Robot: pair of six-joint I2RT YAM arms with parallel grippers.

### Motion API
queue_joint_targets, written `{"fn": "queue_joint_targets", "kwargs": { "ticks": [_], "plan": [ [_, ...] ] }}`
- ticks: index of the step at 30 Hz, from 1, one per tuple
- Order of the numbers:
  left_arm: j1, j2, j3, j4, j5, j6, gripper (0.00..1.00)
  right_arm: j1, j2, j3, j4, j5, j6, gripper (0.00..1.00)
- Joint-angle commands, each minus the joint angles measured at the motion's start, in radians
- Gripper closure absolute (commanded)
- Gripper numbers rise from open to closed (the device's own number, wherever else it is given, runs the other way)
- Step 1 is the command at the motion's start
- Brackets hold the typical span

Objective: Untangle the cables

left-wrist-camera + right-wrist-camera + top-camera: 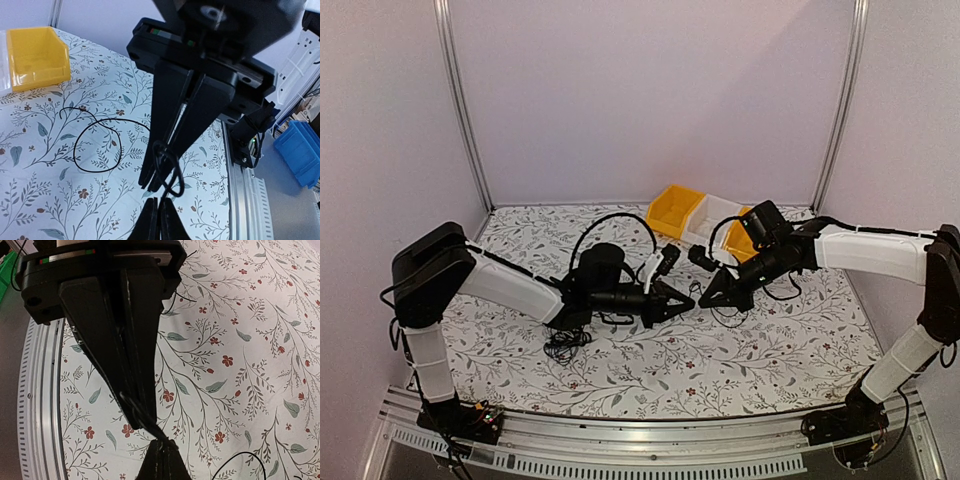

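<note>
My left gripper (678, 300) and right gripper (706, 299) meet tip to tip over the middle of the floral table. Both are shut on the same thin black cable (692, 293). In the left wrist view the right gripper pinches a small loop of that cable (172, 167), which runs down into the left gripper's shut tips (159, 212). The right wrist view has the right gripper (139, 417) holding the cable (150, 426), pulled short to the left gripper's tips (162, 455). Another clump of cables (565, 345) lies under the left arm.
A loose wire ring (120, 144) lies on the cloth beyond the left gripper, and more wire (732, 318) lies below the right gripper. Two yellow bins (675, 210) (738, 242) and a white bin (710, 222) stand at the back. The table's metal rail (650, 455) runs along the near edge.
</note>
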Motion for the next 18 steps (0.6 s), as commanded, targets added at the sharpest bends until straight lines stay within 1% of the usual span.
{"fn": "queue_joint_targets", "kwargs": {
  "ticks": [1, 12, 13, 15, 18],
  "plan": [
    [-0.011, -0.039, -0.009, 0.026, -0.034, 0.018, 1.00, 0.009, 0.015, 0.030, 0.003, 0.010, -0.001, 1.00],
    [-0.012, -0.035, 0.010, 0.018, -0.071, 0.059, 1.00, 0.010, 0.002, 0.026, 0.006, 0.001, 0.005, 1.00],
    [-0.013, -0.031, 0.015, 0.015, -0.067, 0.059, 1.00, 0.010, -0.004, 0.027, 0.004, 0.008, 0.005, 0.95],
    [-0.012, -0.030, 0.018, 0.015, -0.065, 0.058, 1.00, 0.010, -0.031, 0.025, 0.000, 0.037, 0.003, 0.79],
    [-0.013, -0.032, 0.016, 0.007, -0.065, 0.056, 1.00, 0.008, -0.094, 0.015, -0.011, 0.101, -0.024, 0.68]
  ]
}}
